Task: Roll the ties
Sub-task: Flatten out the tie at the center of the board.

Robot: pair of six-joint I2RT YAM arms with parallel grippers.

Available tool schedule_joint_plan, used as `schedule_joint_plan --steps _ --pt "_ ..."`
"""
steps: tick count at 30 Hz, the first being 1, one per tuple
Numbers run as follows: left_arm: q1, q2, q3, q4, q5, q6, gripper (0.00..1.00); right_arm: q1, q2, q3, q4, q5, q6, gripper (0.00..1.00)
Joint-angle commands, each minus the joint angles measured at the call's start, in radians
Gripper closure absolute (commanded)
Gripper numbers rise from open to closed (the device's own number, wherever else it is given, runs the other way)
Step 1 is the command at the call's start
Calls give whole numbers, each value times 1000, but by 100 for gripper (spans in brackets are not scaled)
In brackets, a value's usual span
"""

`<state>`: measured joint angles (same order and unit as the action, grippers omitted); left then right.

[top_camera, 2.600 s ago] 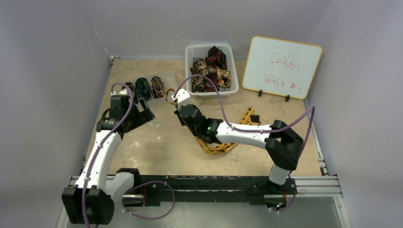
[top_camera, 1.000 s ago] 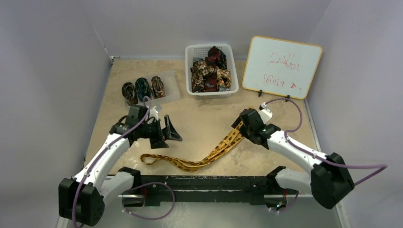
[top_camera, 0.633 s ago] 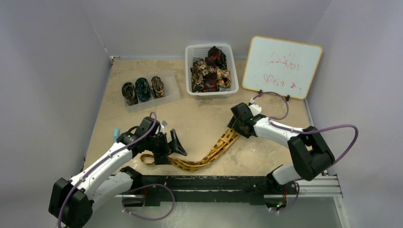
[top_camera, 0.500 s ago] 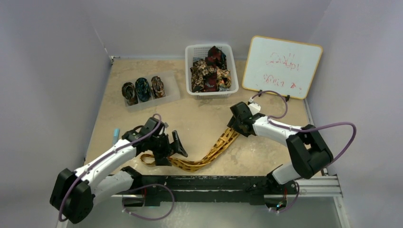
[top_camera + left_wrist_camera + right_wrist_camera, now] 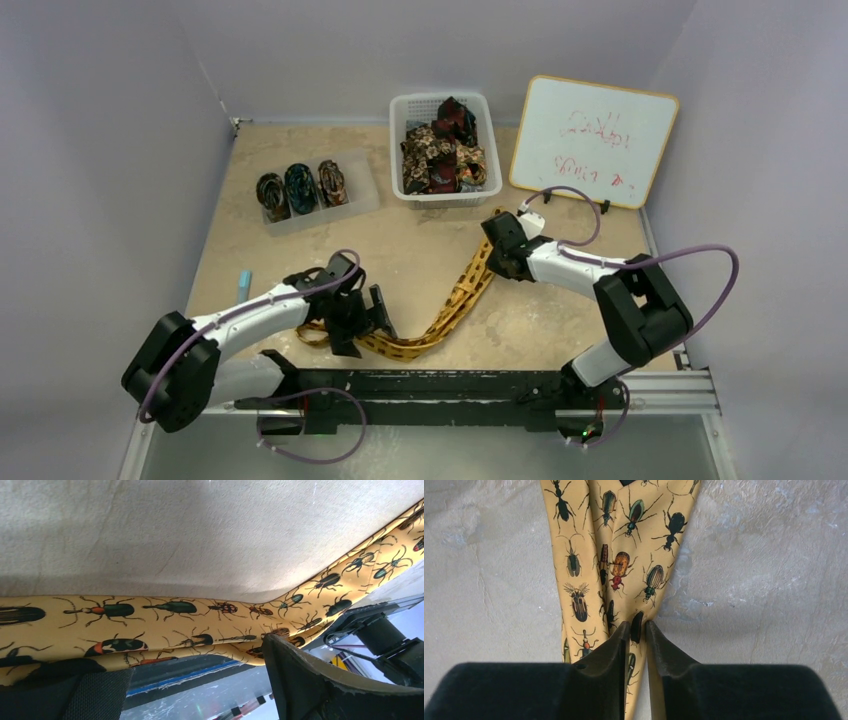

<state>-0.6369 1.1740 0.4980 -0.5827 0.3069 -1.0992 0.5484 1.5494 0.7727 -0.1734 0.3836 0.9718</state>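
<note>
Top external view: a golden-yellow tie printed with beetles lies on the desk in a long curve. It starts just in front of the white basket and sweeps toward the near edge, ending in front of the basket and to its left.

At the end closer to the basket, the right tool is down on the cloth. From its wrist camera the two dark fingers are drawn almost together, with a fold of the tie pinched in the slim gap, and two strands of fabric run away side by side.

At the end far from the basket, the left tool sits low over the tie with its fingers spread wide apart. From its wrist camera the tie runs across between them, and I cannot tell whether they touch it.

The basket holds loose ties in dark red, brown and gold. Left of the basket, a clear tray holds three rolled ties in a row. Right of the basket a whiteboard stands upright.
</note>
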Motion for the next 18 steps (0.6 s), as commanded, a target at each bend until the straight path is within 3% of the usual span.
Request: schedule_joint_plan --steps 1,4,10,13,18 --pt "-6 51 -1 72 -70 -20 8 -5 18 -30 -22 -13 -10 82" --pt "-9 56 -8 81 -85 -25 16 -5 23 -38 -8 -23 -10 88" --pt "-8 46 -2 106 -109 -21 46 -5 2 -62 5 -24 10 100" --pt "-9 59 30 108 -131 -1 68 -7 -37 -70 1 -9 41 100" --pt "-9 91 99 183 -131 71 86 -45 -120 -94 -24 36 99 100"
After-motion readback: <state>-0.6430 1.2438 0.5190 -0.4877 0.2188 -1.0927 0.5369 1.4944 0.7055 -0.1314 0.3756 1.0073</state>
